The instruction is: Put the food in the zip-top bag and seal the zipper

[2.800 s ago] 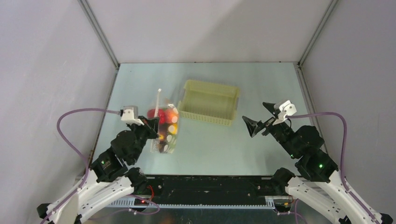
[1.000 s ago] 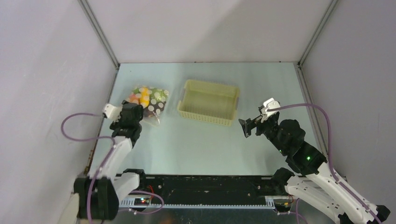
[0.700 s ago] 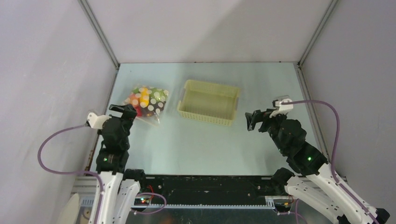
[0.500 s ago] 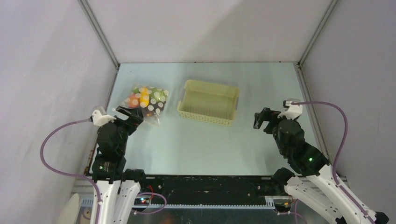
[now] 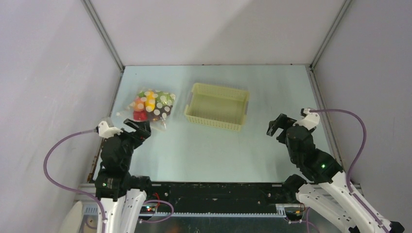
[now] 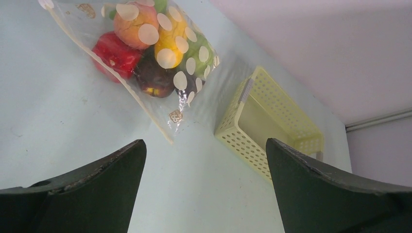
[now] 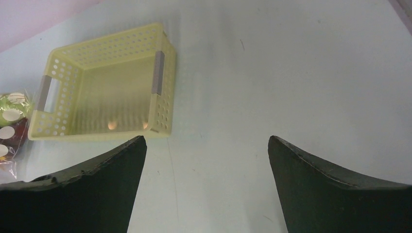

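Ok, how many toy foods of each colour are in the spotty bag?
Red piece: 1
Orange piece: 1
Yellow piece: 1
Green piece: 1
Dark purple piece: 1
Total: 5 that show through the spotty bag; more could be hidden underneath.

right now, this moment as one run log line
food: inside zip-top bag | bag: flat on table, left of basket | zipper: seal unclear | left gripper: open, empty, near bag | right gripper: open, empty

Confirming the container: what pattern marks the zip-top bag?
The zip-top bag has white polka dots; best in left wrist view.
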